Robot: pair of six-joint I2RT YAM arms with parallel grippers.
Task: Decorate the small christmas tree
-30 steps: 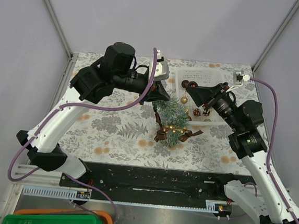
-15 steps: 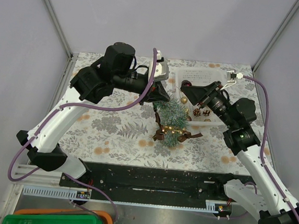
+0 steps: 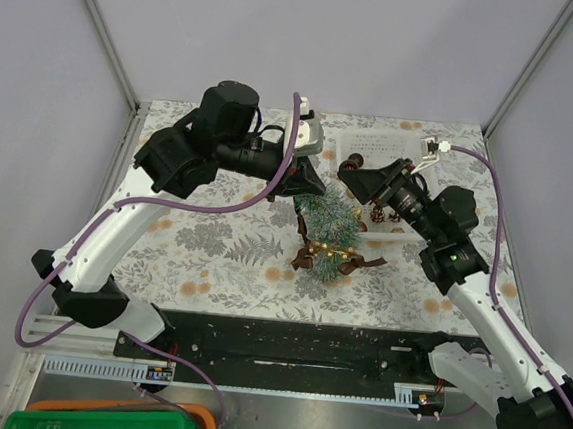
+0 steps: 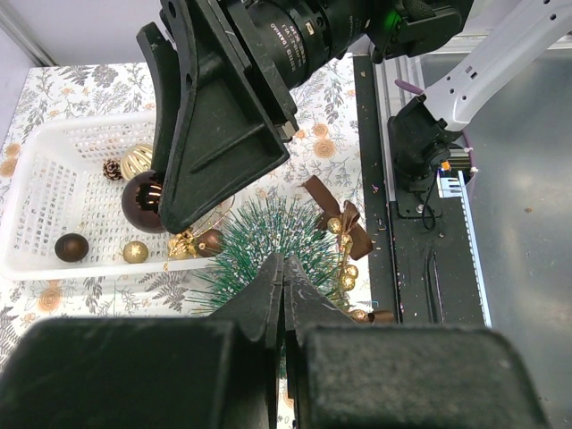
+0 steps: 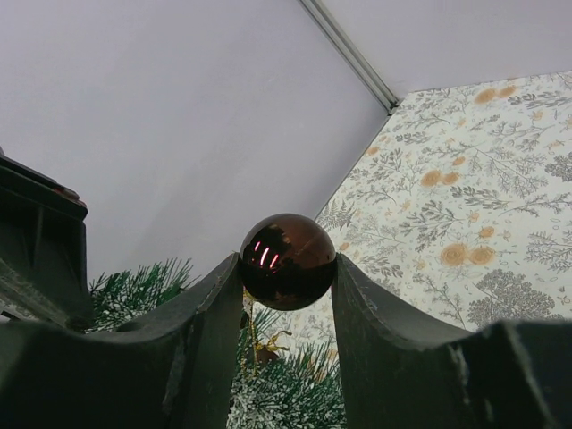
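Note:
The small christmas tree stands mid-table with gold beads and brown ribbon bows on its frosted bristles. My left gripper is shut right at the tree's top; its fingertips hide the tip, so a pinch cannot be told. Just right of the top, my right gripper is shut on a glossy dark-brown ball ornament, which also shows from the left wrist. A gold cord hangs from that ball above the bristles.
A white basket sits behind the tree to the right, its mesh wall near the right arm. Inside lie a gold ball, a pine cone and a small brown ball. A leaf-print cloth covers the table.
My right arm has carried the brown ball leftward, closer to the tree's top. The left arm and the tree have stayed put.

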